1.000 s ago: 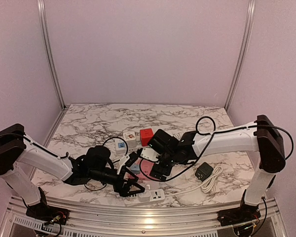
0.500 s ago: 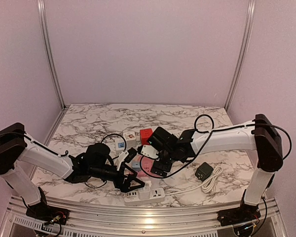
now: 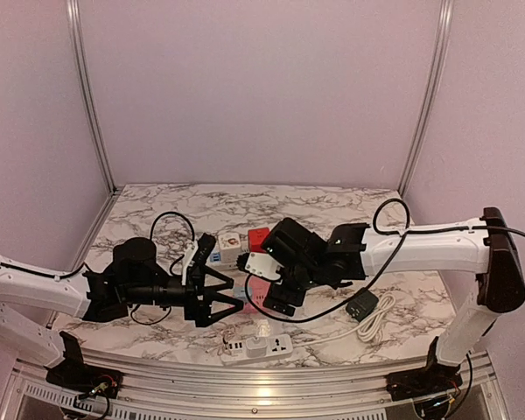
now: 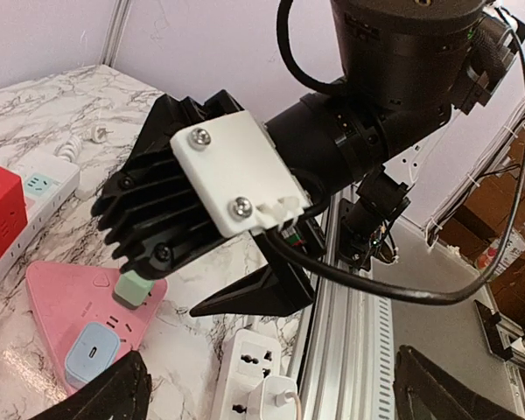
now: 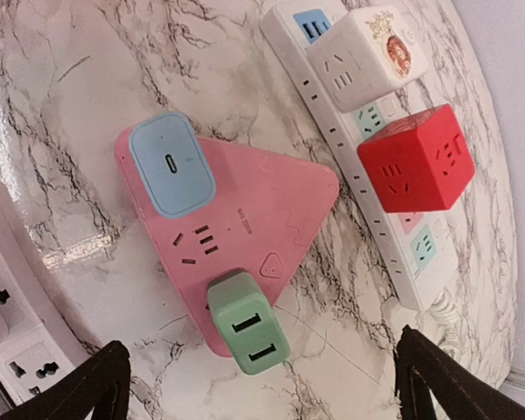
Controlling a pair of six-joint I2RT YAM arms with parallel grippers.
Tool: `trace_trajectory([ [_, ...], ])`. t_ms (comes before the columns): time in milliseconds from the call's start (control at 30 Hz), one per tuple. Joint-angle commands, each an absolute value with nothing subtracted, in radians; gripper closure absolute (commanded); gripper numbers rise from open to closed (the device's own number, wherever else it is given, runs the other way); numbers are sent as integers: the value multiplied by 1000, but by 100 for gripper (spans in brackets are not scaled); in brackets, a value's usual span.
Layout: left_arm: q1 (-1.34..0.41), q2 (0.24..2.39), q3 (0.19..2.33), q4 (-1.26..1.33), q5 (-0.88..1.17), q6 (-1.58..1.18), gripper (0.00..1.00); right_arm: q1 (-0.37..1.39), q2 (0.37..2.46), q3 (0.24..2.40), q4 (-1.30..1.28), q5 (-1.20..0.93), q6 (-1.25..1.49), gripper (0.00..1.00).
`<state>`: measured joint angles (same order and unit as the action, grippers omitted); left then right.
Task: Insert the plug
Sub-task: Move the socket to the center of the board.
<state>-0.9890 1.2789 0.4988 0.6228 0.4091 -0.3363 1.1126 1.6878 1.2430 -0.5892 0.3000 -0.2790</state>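
Note:
A white charger plug sits in the white power strip near the table's front edge. A green plug and a blue plug sit in the pink triangular strip. My left gripper is open and empty, left of the pink strip and behind the white strip. My right gripper hovers over the pink strip, open and empty, with the green plug between its fingertips in its wrist view.
A long white strip carries a red cube socket and a white cube socket. A dark grey adapter with a coiled white cable lies at the right. The aluminium front rail runs beside the white strip.
My left gripper has pulled back left and away from the white strip, leaving the white plug in it. My right gripper has shifted slightly above the pink strip.

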Motion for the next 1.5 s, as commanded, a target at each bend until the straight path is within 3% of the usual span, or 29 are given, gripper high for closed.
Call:
trace_trajectory([
  [0, -997, 1187, 454, 601, 438, -355, 1, 1138, 1596, 1219, -626, 259, -220, 1],
  [400, -1194, 1020, 255, 567, 416, -419, 1, 1383, 1548, 1042, -560, 113, -230, 1],
  [767, -1257, 1098, 253, 497, 275, -407, 1, 1388, 1672, 950, -390, 246, -164, 2],
  [1467, -1256, 983, 272, 445, 86, -375, 1, 1330, 1788, 947, -277, 514, -157, 1],
])
